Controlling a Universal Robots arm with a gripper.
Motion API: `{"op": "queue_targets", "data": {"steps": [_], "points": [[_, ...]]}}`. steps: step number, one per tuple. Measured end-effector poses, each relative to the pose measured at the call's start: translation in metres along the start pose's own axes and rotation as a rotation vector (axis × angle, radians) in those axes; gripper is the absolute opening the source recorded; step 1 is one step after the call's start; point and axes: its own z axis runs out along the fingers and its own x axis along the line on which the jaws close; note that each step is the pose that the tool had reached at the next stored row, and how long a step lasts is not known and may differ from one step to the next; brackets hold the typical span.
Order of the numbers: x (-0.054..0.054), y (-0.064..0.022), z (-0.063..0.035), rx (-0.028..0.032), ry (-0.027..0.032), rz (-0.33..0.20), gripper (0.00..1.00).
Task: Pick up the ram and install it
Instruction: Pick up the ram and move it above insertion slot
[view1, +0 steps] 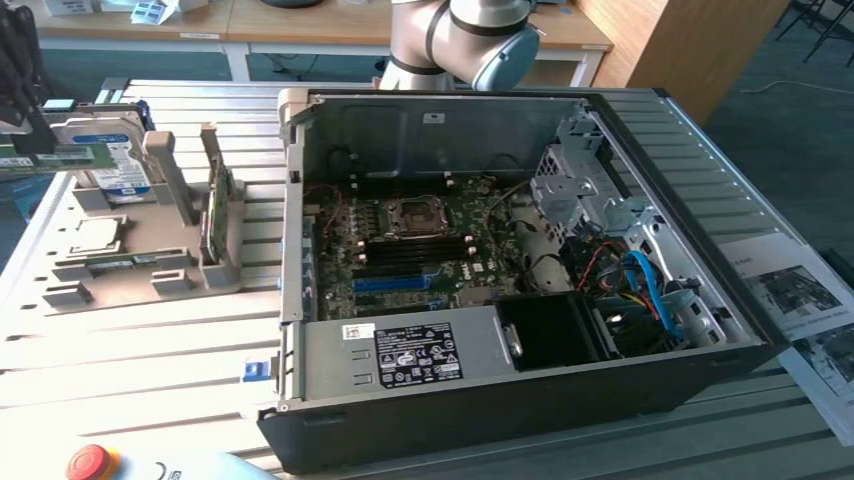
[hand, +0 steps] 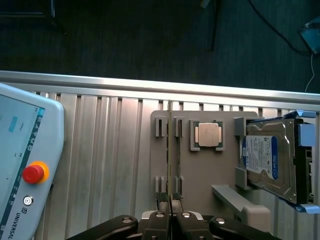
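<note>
- teach pendant (hand: 25, 165): cut by the frame edge
- ram (hand: 170, 150): edge-on in the wrist view, partly hidden by the fingers in the exterior view
- gripper (hand: 171, 216): body cut off
- hard drive (hand: 272, 160): label print unreadable
- arm (view1: 467, 40): upper part cut off

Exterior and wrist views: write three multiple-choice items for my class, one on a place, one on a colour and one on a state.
1. Where is the hard drive?
A in the case
B on the grey holder
C on the floor

2. What colour is the button on the pendant?
A red
B green
C white

3. What state is the gripper in?
A open wide
B shut on the ram
C shut on a screwdriver

Answers:
1 B, it stands on the holder, at the exterior view's left of the case.
2 A, the round button is plainly red.
3 B, the fingers meet on the ram's thin edge.
</note>
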Motion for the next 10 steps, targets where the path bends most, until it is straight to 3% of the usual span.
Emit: {"op": "queue_targets", "data": {"steps": [10], "points": [[0.0011,-0.0019,-0.0015,-0.0014,0.0001,0.000,0.11]]}}
